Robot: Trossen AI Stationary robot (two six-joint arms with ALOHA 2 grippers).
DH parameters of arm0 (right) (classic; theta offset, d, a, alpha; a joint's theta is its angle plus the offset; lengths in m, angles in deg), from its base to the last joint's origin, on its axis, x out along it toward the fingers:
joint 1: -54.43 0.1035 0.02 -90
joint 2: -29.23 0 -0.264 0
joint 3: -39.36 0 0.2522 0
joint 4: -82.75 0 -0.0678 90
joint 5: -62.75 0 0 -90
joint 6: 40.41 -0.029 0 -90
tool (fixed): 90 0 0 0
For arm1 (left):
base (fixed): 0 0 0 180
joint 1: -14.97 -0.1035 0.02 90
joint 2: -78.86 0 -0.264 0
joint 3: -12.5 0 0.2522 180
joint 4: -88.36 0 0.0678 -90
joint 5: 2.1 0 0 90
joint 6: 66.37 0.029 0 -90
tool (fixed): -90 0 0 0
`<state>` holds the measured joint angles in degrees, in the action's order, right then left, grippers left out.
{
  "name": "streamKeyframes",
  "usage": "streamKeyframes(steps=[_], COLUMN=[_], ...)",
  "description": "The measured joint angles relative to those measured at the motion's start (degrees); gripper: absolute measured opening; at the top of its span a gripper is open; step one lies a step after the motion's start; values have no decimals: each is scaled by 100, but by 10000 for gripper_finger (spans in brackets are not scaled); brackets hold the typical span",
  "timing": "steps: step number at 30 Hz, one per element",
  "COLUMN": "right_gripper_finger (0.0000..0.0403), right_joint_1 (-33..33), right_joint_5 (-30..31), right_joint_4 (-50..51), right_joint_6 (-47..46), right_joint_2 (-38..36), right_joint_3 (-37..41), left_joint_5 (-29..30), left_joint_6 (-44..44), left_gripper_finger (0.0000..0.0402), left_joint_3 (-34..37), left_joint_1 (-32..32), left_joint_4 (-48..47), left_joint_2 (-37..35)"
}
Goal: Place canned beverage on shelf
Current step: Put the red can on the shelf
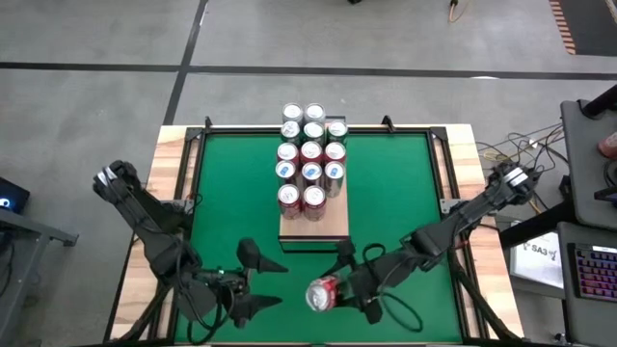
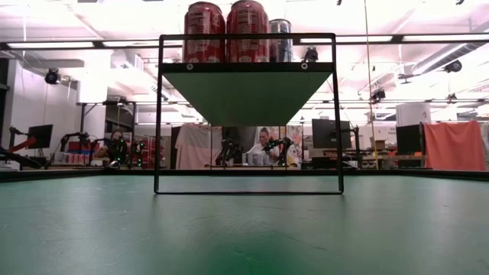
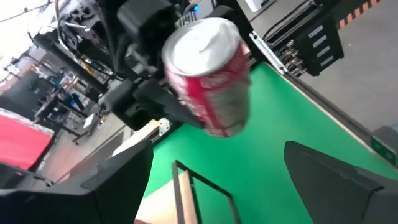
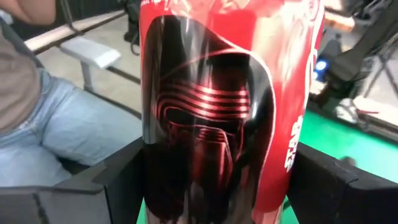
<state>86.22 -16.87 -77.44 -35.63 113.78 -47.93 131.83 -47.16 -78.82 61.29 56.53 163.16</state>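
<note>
A red canned beverage (image 1: 323,294) with a silver end hangs over the green surface near the table's front edge, in front of the shelf (image 1: 328,226). My right gripper (image 1: 339,294) is shut on it. The shelf is a pale wood board on a dark frame (image 2: 248,67). Several cans (image 1: 310,154) stand on its far part; its near end is bare. My left gripper (image 1: 262,281) stands open just left of the can, fingers (image 3: 329,177) wide apart with nothing between them. Neither gripper shows in the low view. My right gripper pinches the can's side wall (image 4: 186,186) between its two fingers (image 4: 115,183), one on each side, across the can's length. The fingers come nearly level from the table's right side. The can is lifted clear of the table and tilted, its silver end (image 3: 202,40) toward my left gripper.
A pale wooden rim (image 1: 174,173) frames the green surface. Bare green lies on both sides of the shelf (image 1: 231,193). A seated person in jeans (image 4: 56,137) shows beyond the table. A keyboard and papers (image 1: 588,275) lie off the table's right.
</note>
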Motion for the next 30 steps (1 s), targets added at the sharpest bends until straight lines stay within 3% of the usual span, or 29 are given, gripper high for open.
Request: streamKeyframes(steps=[7,14,17,20,24,30], right_gripper_finger=[292,292,292,292,292,292], right_joint_1=[-31,-60,-76,-122,-271,-527], right_joint_5=[424,1426,1322,929,128,799], right_joint_4=[-570,-2609,-3637,-4026,-4069,-3926], right_joint_6=[127,588,1038,1304,1354,1258], right_joint_2=[-819,-1407,-1371,-1318,-1325,-1499], right_joint_3=[850,2075,2423,2542,2536,2630], left_joint_5=[-468,-924,-1500,-2091,-2189,-2198], left_joint_6=[226,605,813,976,1053,1186], left_gripper_finger=[345,345,345,346,346,346], left_joint_3=[671,1980,2535,2911,3021,3030], left_joint_1=[-218,-828,-1086,-1283,-1421,-1426], left_joint_4=[387,2603,3786,4682,4753,4335], left_joint_2=[-486,-1183,-1301,-1363,-1404,-1581])
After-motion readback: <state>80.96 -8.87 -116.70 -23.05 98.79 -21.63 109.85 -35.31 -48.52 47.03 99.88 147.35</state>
